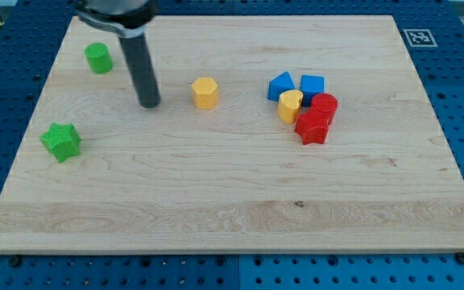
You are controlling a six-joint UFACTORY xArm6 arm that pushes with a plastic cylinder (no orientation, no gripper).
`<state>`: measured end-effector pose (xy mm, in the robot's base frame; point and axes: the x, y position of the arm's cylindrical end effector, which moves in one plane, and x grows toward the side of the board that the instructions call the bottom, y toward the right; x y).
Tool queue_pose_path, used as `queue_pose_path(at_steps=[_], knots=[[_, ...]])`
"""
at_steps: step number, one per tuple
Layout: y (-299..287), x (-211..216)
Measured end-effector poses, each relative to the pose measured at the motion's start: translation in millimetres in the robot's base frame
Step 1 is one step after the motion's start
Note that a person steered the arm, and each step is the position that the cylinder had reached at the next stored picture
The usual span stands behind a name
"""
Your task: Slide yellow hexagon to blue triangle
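My tip (pixel 150 104) sits on the wooden board (pixel 232 217), just at nine o'clock of the yellow hexagon (pixel 205 93). There is a small gap between them, so they are not touching. I think this is a good spot, because the blue triangle (pixel 280 85) is at three o'clock of the hexagon. A push from this side should send the hexagon right toward it.

My arm has no pincer at all. It is only a dark rod, so there is nothing to open or close.

The way from the hexagon to the triangle is bare wood. Nothing stands in between. But the triangle is in a tight bunch. A blue cube (pixel 312 85) is just at its three o'clock. A yellow heart (pixel 290 105) is at its five o'clock, close beside it. Two red blocks (pixel 317 118) sit past the heart. If I push too far, I think the whole bunch could get knocked.

The green cylinder (pixel 98 58) is at ten o'clock of my tip, and the green star (pixel 61 141) is at eight o'clock. Both are well apart from the path. The board edges are far from the hexagon, so it has lots of room.
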<state>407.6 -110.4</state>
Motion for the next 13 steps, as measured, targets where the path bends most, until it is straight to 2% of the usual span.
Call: queue_pose_path(at_steps=[3,6,13], knots=[[74.8,-4.1],[63.2,-30.3],[106.0,-24.8]])
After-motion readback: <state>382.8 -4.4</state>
